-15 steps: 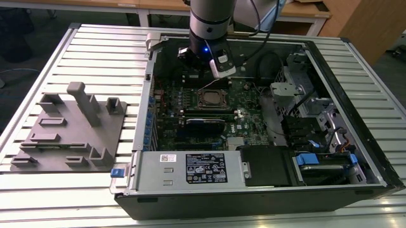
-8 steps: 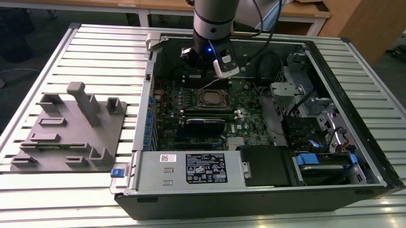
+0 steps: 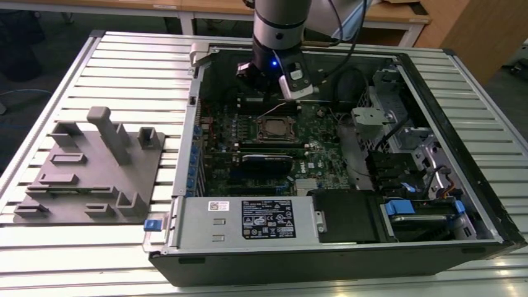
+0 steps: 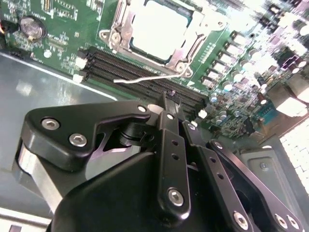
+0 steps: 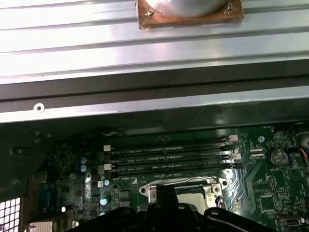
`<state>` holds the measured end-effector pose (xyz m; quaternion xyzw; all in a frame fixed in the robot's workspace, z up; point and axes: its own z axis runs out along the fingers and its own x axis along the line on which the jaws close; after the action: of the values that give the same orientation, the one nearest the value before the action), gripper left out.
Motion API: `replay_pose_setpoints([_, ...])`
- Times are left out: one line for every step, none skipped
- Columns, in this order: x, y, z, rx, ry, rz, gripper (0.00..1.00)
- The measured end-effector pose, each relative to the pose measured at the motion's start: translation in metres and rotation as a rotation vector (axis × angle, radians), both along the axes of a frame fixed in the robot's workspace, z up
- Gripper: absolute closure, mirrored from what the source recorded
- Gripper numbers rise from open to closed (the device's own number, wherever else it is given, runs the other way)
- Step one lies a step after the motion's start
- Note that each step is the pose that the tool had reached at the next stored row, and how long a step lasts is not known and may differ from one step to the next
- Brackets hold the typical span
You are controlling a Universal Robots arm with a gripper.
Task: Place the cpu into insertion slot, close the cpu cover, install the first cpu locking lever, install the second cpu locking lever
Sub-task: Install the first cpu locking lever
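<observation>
Cpu (image 4: 159, 29) is sitting socketed ahead of your gripper (image 4: 167, 96), closed on nothing; you're likely risking it skating off the thin locking lever (image 4: 145, 79) just beyond.

Looks like a robotics lab or test workshop to me. There's a slatted aluminium table (image 3: 123, 68) with an opened-up desktop PC case (image 3: 330, 263) lying on it, green motherboard (image 3: 326, 154) exposed, and a robot arm (image 3: 281, 25) reaching in from the far side. On the exterior view's left sits a grey fixture plate (image 3: 91, 179) with blocks. Wooden desks (image 3: 396, 15) stand at the far edge.
</observation>
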<state>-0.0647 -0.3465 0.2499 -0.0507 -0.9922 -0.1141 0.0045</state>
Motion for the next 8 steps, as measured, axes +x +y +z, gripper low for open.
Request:
replay_pose_setpoints([0.0000,0.0003,-0.0004,-0.0004,0.0000,0.000,0.90])
replay_pose_setpoints([0.0002,0.0006,-0.0009,-0.0006,-0.0001,0.000,0.90])
replay_pose_setpoints([0.0008,0.0009,-0.0013,-0.0007,-0.0001,0.000,0.90])
replay_pose_setpoints([0.0020,0.0011,-0.0017,-0.0011,0.0000,0.000,0.90])
replay_pose_setpoints([0.0034,0.0014,-0.0022,-0.0012,0.0000,0.000,0.90])
replay_pose_setpoints([0.0045,0.0016,-0.0027,-0.0012,0.0000,0.000,0.90])
replay_pose_setpoints([0.0052,0.0018,-0.0029,-0.0015,0.0000,0.000,0.90])
replay_pose_setpoints([0.0052,0.0018,-0.0030,-0.0019,-0.0001,0.000,0.90])
